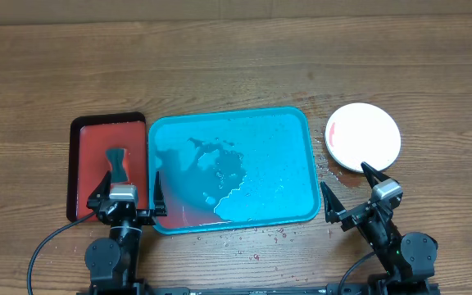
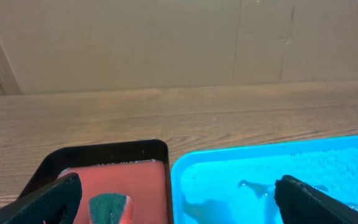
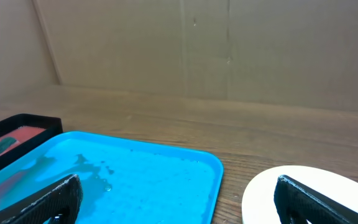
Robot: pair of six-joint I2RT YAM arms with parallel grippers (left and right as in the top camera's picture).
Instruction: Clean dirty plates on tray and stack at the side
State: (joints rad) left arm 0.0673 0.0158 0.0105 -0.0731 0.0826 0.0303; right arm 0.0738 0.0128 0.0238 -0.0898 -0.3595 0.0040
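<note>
The left claw (image 1: 130, 195) is spread wide and empty. Its fingers straddle the seam between the dark-rimmed red tray (image 1: 93, 143) and the wet turquoise tray (image 1: 277, 147). A green-topped sponge (image 1: 120, 162) lies just ahead of it in the red tray. The right claw (image 1: 349, 188) is also splayed wide, gripping nothing. The white plate (image 1: 364, 137) sits on the wooden surface (image 1: 236, 57) just ahead of its right finger; whether they touch I cannot tell.
</note>
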